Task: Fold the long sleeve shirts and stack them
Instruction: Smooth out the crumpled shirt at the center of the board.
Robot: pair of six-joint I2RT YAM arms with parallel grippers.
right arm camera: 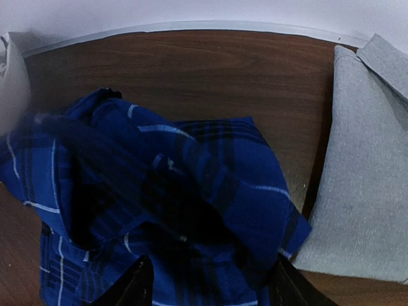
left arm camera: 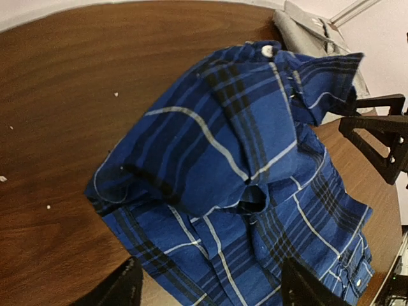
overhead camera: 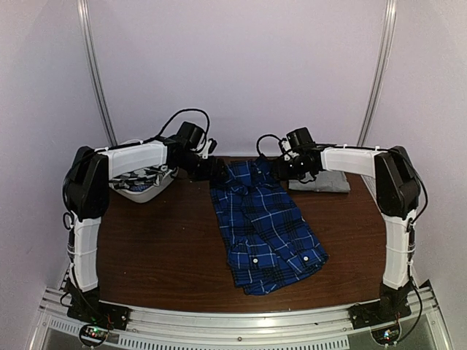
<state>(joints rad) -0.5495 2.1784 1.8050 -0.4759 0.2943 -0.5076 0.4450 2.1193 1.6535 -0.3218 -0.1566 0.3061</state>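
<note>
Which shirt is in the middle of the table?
The blue plaid shirt; the grey shirt lies folded far right, the checked shirt in the basket.

**Blind spots: gripper tips, basket, shirt edges**

Top view: tips of left gripper [overhead camera: 213,169] and right gripper [overhead camera: 281,169] sit under their own wrists, so contact with the blue plaid shirt [overhead camera: 266,226] can't be told there. Left arm [overhead camera: 135,159] blocks most of the basket [overhead camera: 149,192]; check cloth [overhead camera: 139,179] inside too small to read. Both wrist views: that shirt runs off the bottom edge. Right wrist view: grey shirt [right arm camera: 363,166] cut at the right, basket a blur at far left.
</note>
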